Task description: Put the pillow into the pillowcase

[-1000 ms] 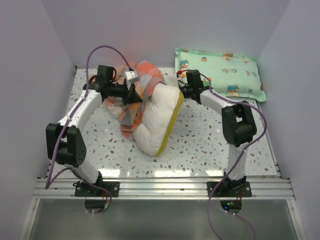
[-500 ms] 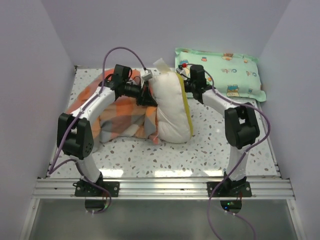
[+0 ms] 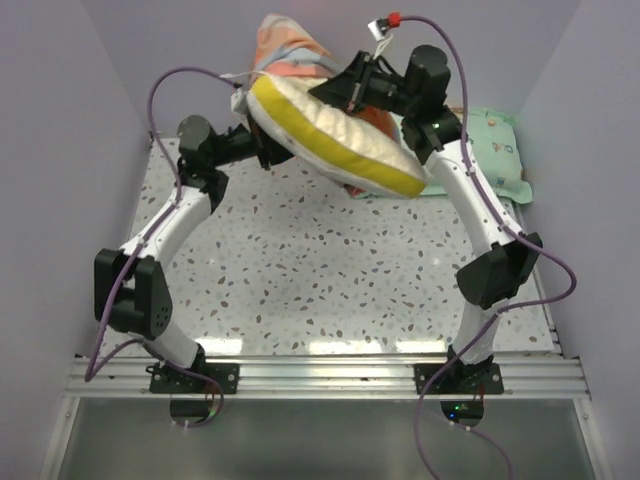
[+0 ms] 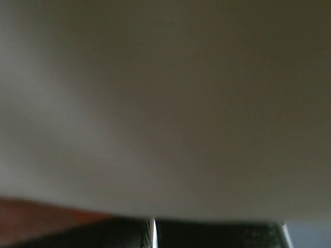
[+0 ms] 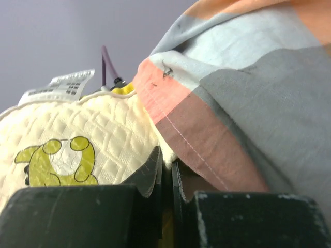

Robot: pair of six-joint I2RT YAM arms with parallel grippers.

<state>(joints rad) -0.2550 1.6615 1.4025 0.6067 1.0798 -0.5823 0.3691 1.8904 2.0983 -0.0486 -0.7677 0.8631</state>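
- Your pillowcase (image 3: 290,50) is bunched up behind the high left end of the pillow (image 3: 330,135). In the top view most of the pillow is bare, yellow edge towards you, so it is not inside
- In the right wrist view the pillowcase's orange hem (image 5: 170,124) lies over one pillow corner, just beside the yellow-green logo (image 5: 57,163) and a white label (image 5: 57,87)
- Half a second ago the pillow stood on edge on the table (image 3: 330,270) with the pillowcase spread flat to its left. Now both are lifted clear and hang slanting between your two raised arms, in front of the mint-green pillow (image 3: 495,150)
- Your right gripper (image 3: 350,92) is clenched on the pillowcase hem where it meets the pillow corner, at the upper side of the pillow
- Your left gripper (image 3: 262,150) is clenched too, at the pillow's left end. Its wrist view is a blur of pale cloth, so you cannot tell which fabric it grips
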